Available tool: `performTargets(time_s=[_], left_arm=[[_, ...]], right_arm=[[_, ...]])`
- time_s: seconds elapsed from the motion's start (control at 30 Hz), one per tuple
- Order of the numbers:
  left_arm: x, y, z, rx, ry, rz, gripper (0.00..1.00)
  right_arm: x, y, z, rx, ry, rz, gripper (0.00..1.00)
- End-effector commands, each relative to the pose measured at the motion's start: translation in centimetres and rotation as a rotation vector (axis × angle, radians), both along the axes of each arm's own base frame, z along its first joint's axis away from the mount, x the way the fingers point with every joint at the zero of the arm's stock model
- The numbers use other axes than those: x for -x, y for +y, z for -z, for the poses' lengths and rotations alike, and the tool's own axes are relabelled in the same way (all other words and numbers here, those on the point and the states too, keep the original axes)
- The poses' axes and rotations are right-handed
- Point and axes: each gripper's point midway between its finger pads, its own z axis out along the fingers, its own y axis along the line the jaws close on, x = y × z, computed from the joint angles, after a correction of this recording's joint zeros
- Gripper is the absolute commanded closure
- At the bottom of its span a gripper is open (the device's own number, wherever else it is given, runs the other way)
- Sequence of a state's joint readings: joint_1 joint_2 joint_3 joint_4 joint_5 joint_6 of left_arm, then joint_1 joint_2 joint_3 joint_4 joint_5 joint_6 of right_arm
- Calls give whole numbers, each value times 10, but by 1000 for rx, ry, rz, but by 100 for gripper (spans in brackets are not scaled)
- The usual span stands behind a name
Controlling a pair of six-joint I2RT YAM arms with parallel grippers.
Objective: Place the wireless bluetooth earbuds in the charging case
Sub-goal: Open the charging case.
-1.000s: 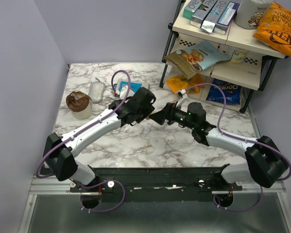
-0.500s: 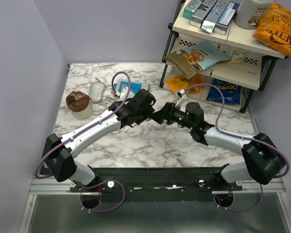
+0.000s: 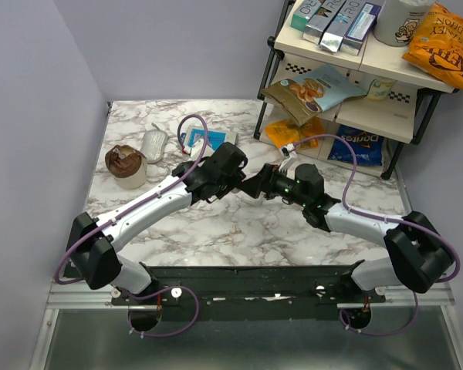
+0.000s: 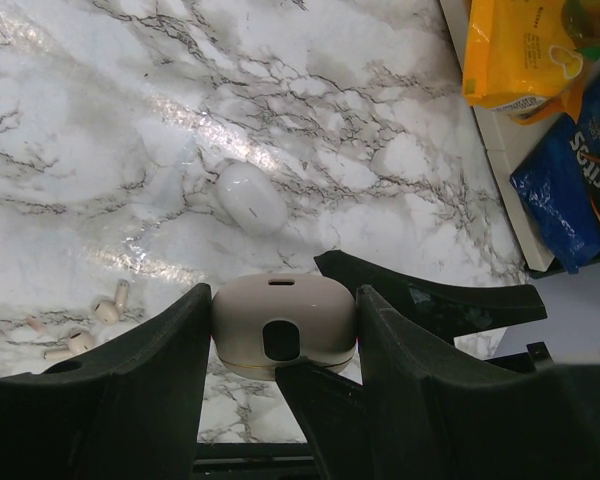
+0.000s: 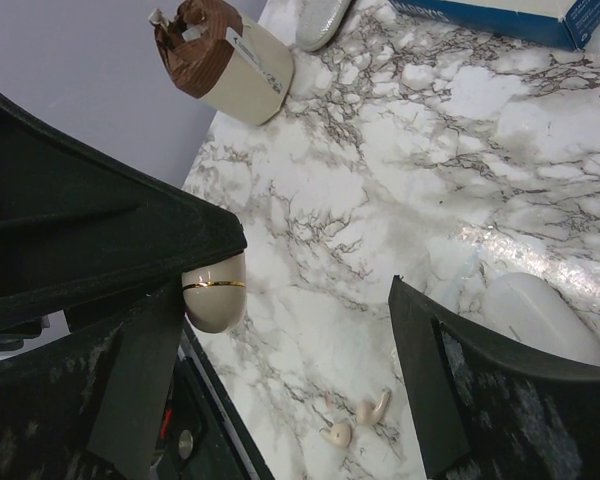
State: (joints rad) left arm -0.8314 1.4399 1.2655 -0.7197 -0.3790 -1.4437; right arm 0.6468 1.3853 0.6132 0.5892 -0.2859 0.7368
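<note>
Over the middle of the marble counter [image 3: 239, 231] the two arms met nose to nose. The left gripper [image 4: 283, 345] was clenched on the beige charging case [image 4: 283, 325], one finger pressed to each of its short ends, with the dark recess in the case's face turned to the wrist camera and a thin gold seam showing from the other side. The right gripper [image 3: 253, 186] stood spread wide and held nothing; one of its fingers lay behind the case and the other under its front, and whether either touched the case could not be told. The earbuds [image 4: 108, 307] lay loose on the counter beneath the grippers, small pale pieces close together, none of them in the case. Near them, and apart from them, lay a white oval case [image 4: 250, 197], flat on the marble. Toward the counter's far left corner stood a brown-topped cup [image 3: 126, 166] beside a silvery pouch [image 3: 153, 145].
</note>
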Motion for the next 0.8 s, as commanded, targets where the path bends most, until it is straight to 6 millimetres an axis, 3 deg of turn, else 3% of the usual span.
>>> performTargets(time_s=[0.0,0.77], left_arm=[[-1,1,-20,38,-55,-9,100],[-2,4,-24,36,-72,-22,100]], right_arm=[[0,-8,14,31,12,42,10],[7,-17,14,52,-4,49,10]])
